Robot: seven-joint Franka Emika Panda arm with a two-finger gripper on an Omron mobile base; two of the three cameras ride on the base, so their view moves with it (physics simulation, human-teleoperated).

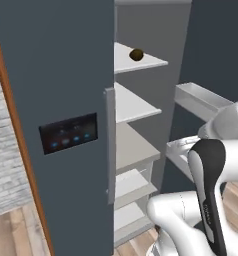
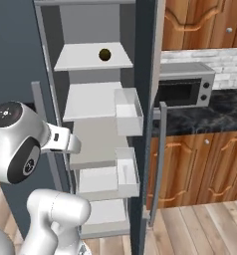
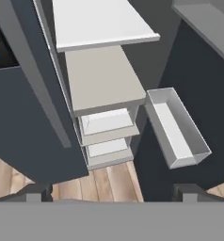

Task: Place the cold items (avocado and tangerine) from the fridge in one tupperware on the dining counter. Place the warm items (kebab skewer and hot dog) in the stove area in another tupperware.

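Observation:
A dark, rounded avocado (image 1: 136,54) (image 2: 104,54) lies alone on the upper white shelf (image 2: 90,59) of the open fridge. My gripper (image 3: 114,193) is open, its two dark fingertips (image 3: 38,190) standing far apart with nothing between them. It hangs in front of the fridge and looks down over the lower shelves (image 3: 102,77) and drawers, well below the avocado. The tangerine, kebab skewer, hot dog and tupperware are out of view.
The left fridge door (image 1: 56,100) is shut and carries a control panel (image 1: 68,132) and a grey handle (image 1: 110,145). The right door stands open with white bins (image 2: 128,112) (image 3: 175,127). A microwave (image 2: 182,89) sits on the dark counter (image 2: 225,112) to the right.

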